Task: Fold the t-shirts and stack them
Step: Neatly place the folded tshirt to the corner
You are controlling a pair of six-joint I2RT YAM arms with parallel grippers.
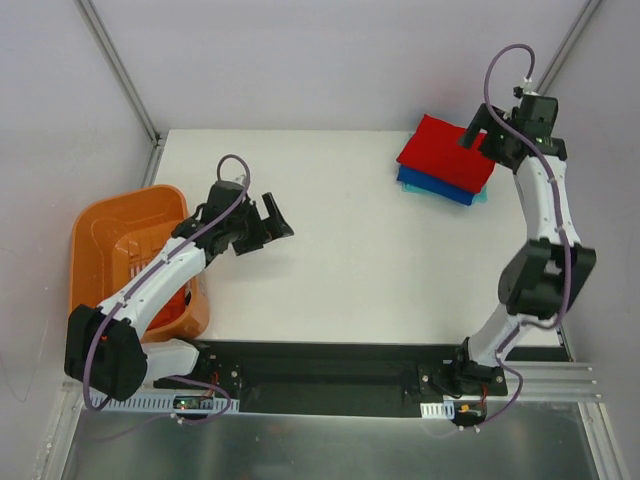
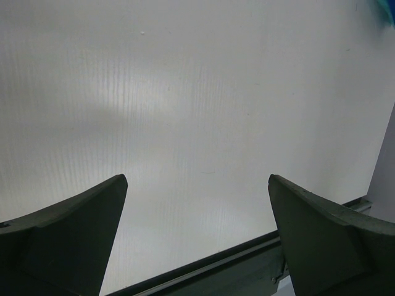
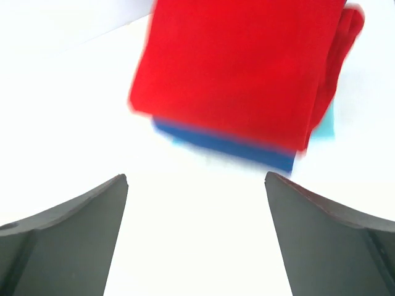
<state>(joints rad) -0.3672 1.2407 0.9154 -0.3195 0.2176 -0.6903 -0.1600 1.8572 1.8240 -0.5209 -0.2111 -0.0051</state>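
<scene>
Right claw (image 1: 476, 135): wide open, holding nothing, hovering at far-right edge of stack. Wrist view: red t-shirt (image 3: 241, 61) straight ahead of fingertips, not touching.

Stack at far-right corner of desk (image 1: 350, 270): red t-shirt (image 1: 445, 150) on top, blue t-shirt (image 1: 430, 185) under it, teal t-shirt (image 1: 482, 198) at bottom, only edges showing. Long axis diagonal, far-left to near-right. 3 folded, looks done.

Left claw (image 1: 272, 222): also wide open, empty, over bare desk, well apart from stack.

Next pick probably from orange basket (image 1: 100, 225), just left and behind left claw. Orange-red patch (image 1: 182, 303) inside, under left arm: likely shirt 4, cannot confirm. Left arm far nearer; needs to swing back left.
</scene>
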